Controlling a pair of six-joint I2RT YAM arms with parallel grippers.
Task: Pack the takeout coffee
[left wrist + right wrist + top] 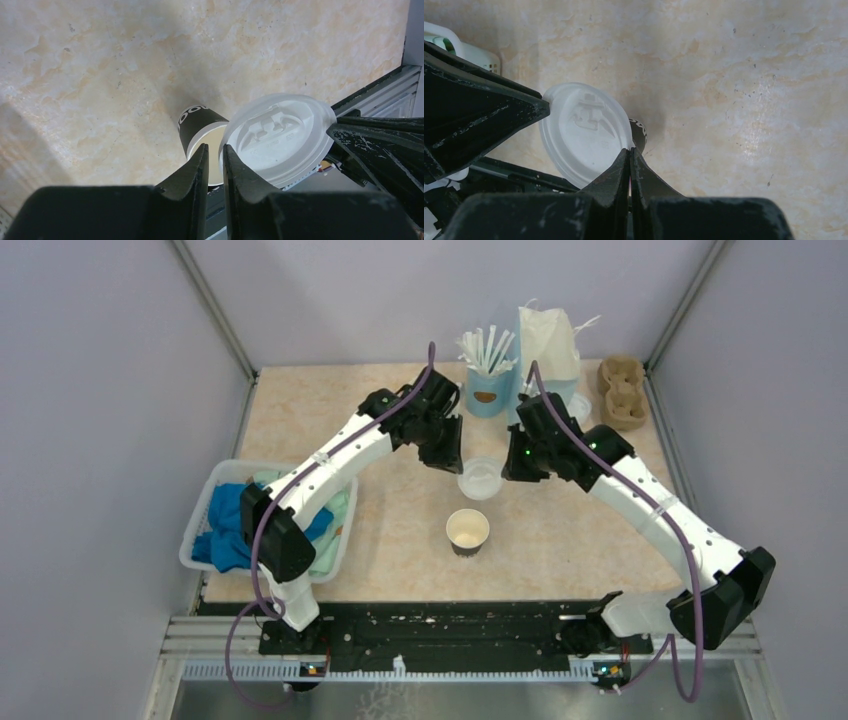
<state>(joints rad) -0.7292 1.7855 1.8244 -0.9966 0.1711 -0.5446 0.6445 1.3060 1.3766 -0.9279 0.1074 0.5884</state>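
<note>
Right gripper (630, 151) – clamped on the rim of the round white plastic lid (584, 130) | left gripper (215, 150) – you see jaws a sliver apart at its edge | cream-and-black paper cup (467, 531): lidless, upright on the table (400, 540), near the lid.

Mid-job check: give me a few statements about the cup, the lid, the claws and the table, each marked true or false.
1. The paper cup in mid-table has no lid on it. True.
2. The right claw is wide open. False: it is shut on the rim of the white lid.
3. The blue cup of sticks has tipped over. False: it stands upright beside the white paper bag.
4. A basket holding cloths sits at the table's left. True.
</note>
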